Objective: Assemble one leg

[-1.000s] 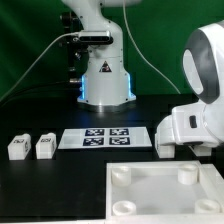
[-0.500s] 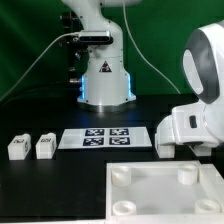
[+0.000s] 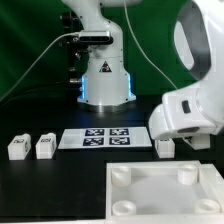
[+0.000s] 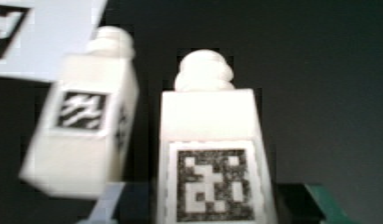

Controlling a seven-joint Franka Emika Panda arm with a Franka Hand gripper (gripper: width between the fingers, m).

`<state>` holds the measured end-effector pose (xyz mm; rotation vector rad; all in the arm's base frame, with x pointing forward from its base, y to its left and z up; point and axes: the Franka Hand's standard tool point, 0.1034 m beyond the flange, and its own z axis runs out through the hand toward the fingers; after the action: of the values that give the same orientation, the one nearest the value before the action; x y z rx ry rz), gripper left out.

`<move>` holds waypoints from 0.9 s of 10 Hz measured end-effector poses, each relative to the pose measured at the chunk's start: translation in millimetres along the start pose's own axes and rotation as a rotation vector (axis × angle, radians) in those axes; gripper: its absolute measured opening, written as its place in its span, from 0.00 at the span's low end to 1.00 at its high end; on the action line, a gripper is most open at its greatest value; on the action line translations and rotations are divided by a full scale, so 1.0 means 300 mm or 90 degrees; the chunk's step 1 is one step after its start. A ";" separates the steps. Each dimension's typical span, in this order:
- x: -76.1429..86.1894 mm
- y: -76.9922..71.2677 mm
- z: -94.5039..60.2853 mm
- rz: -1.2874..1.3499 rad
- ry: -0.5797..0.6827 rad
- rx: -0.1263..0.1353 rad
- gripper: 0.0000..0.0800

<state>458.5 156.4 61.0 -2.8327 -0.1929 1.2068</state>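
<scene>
In the wrist view a white leg (image 4: 213,150) with a black-and-white tag on its face is held lengthwise between my jaws. My gripper (image 4: 214,205) is shut on its lower part. A second identical leg (image 4: 88,120) lies close beside it, untouched. In the exterior view the arm's white hand (image 3: 186,112) hangs at the right, above the table. Both legs show just under it; the held one is at the right, partly hidden. My fingers are hidden there. Two more legs (image 3: 17,148) (image 3: 45,147) lie side by side at the exterior view's left.
The marker board (image 3: 105,137) lies flat in the middle of the black table, and its corner (image 4: 37,35) shows past the legs. A large white square panel (image 3: 160,198) with round corner sockets lies in front. The robot base (image 3: 104,80) stands behind.
The hand has risen and shifted toward the exterior view's left, which uncovers more of the legs beneath it. The two legs at the left have not moved.
</scene>
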 end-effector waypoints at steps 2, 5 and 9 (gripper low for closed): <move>-0.041 0.060 -0.155 -0.017 0.139 -0.003 0.36; -0.090 0.106 -0.287 -0.010 0.396 -0.016 0.36; -0.016 0.169 -0.361 -0.053 0.663 -0.044 0.36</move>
<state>537.8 105.3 134.3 -3.0253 -0.2752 -0.3715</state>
